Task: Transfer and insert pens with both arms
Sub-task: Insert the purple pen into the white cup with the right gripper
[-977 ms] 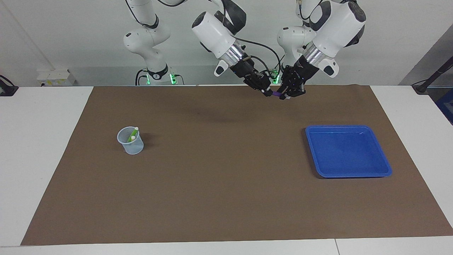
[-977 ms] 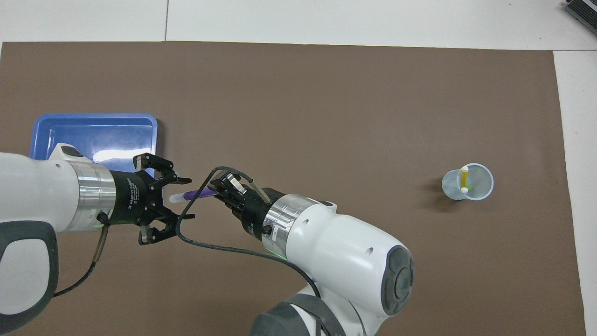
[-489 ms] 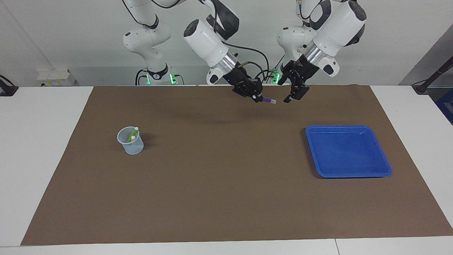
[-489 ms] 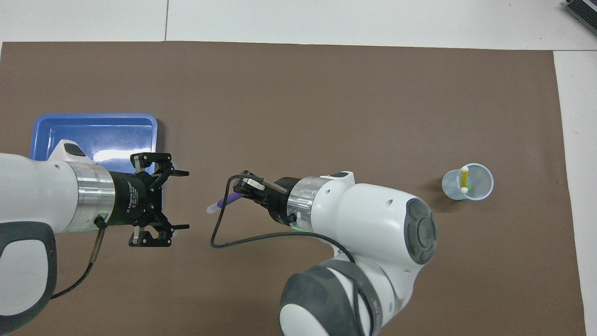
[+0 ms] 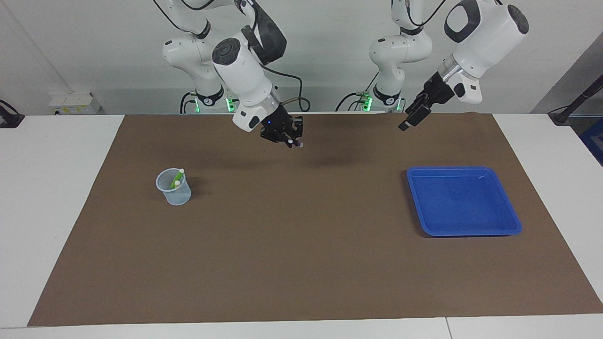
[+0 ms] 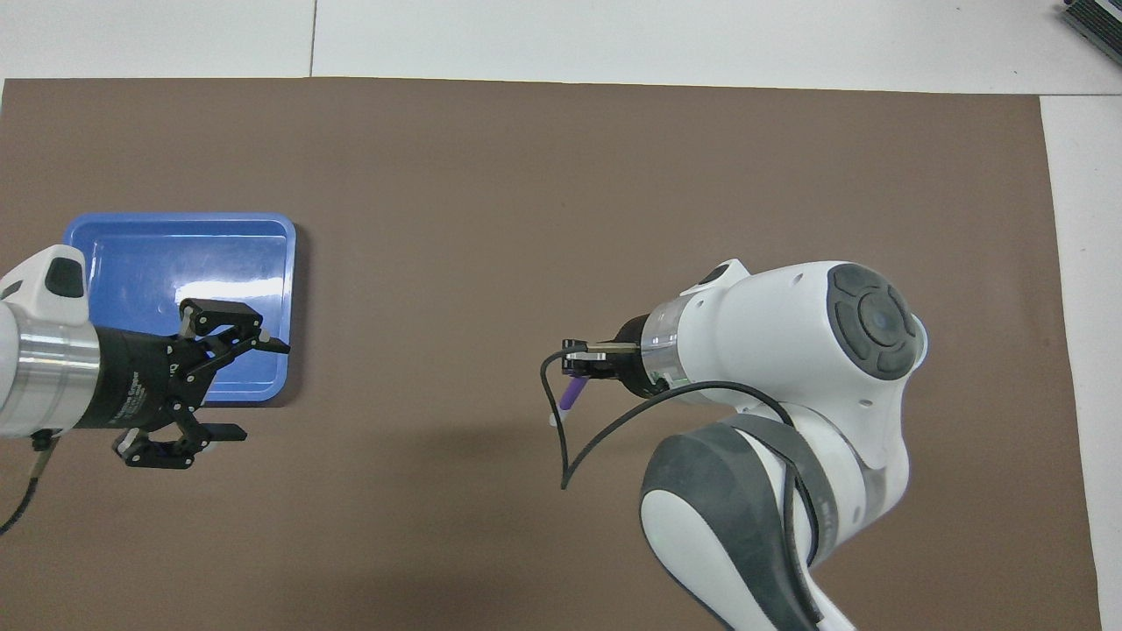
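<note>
The handover is over: a second ago both claws met on the purple pen above the brown mat near the robots' edge, and now the right claw [image 5: 288, 139] alone carries the purple pen [image 6: 571, 394], clamped tight on it with the whitish cap hanging below the fingers, in the air over bare mat about midway between the two ends of the surface. The left claw [image 6: 215, 386] has let go, its fingers spread wide and holding nothing, and it has pulled back to hover over the corner of the blue tray [image 5: 464, 201], which looks empty. The clear cup [image 5: 174, 187] stands on the mat toward the right arm's end, well apart from the right claw, and already holds the light green pen [image 5: 177, 179] and a second pen beside it, both leaning on the rim. Judging by this, the purple pen is the last one, and what remains is carrying it over the cup, turning it upright and lowering it in.
</note>
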